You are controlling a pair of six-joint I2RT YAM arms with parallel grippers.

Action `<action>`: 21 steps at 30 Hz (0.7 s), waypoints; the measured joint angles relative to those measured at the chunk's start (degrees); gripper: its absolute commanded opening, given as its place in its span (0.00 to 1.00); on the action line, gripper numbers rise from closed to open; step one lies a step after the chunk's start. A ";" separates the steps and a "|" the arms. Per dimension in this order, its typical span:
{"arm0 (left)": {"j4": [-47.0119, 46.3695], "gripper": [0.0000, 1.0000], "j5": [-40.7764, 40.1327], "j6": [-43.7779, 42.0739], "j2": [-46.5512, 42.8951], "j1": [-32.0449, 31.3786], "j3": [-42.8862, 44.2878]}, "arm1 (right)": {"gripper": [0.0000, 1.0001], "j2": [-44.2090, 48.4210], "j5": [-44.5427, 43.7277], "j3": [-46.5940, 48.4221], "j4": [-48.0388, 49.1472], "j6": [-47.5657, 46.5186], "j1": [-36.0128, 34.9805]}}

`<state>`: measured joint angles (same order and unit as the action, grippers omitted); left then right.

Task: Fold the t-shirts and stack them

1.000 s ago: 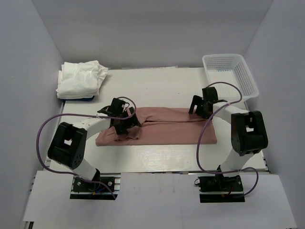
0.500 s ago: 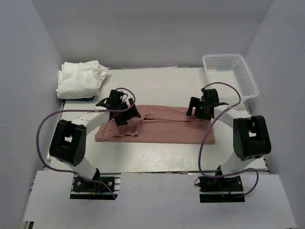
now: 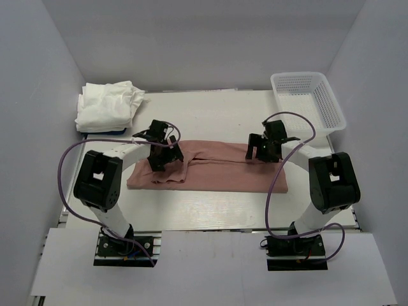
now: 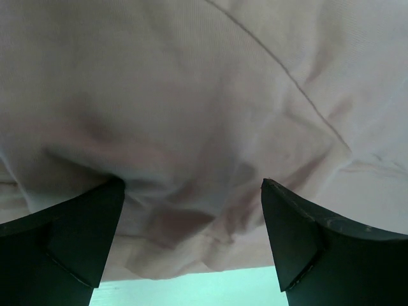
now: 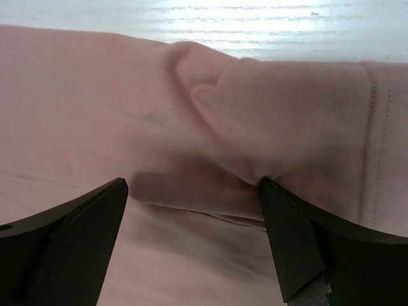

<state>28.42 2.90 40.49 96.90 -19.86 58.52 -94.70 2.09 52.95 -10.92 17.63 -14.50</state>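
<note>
The pink t-shirt (image 3: 217, 171) across the middle of the worktop (image 3: 210, 115) is showing a plain dusty pink, with matching pink stitching along its seams. The worktop itself is showing white with faint parallel lines. At the far left corner, the white t-shirts (image 3: 107, 105) are showing plain white above a thin blue edge (image 3: 116, 132). At the far right corner, the basket (image 3: 309, 102) is showing white with a regular mesh pattern. The left gripper (image 4: 191, 183) and the right gripper (image 5: 192, 183) are showing matte black fingers. The arms (image 3: 121, 166) are showing white links with black joints, and their cables (image 3: 64, 167) are showing purple.
</note>
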 measured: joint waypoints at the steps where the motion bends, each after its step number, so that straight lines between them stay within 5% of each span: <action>1: 0.61 1.00 0.07 0.13 1.53 0.20 1.14 | 0.90 -0.59 -0.24 0.09 -0.09 -0.02 -0.22; 6: 3.67 1.00 1.07 -0.24 9.14 1.57 10.29 | 0.90 -0.33 -0.90 0.09 -1.05 0.17 -1.14; 14: 9.53 1.00 4.81 -4.35 37.05 2.86 52.48 | 0.90 3.80 3.78 -2.58 -8.02 -4.85 -6.64; 18: 4.15 1.00 13.31 -4.42 52.83 3.23 75.91 | 0.90 3.45 9.70 -1.18 -13.18 -10.64 -14.03; 21: -7.28 1.00 22.23 -0.24 57.66 3.45 78.77 | 0.90 2.45 13.79 0.11 -17.00 -15.80 -21.20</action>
<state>21.15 25.12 40.25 154.56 -16.40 137.29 -92.25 15.88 53.06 -27.92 1.83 -35.70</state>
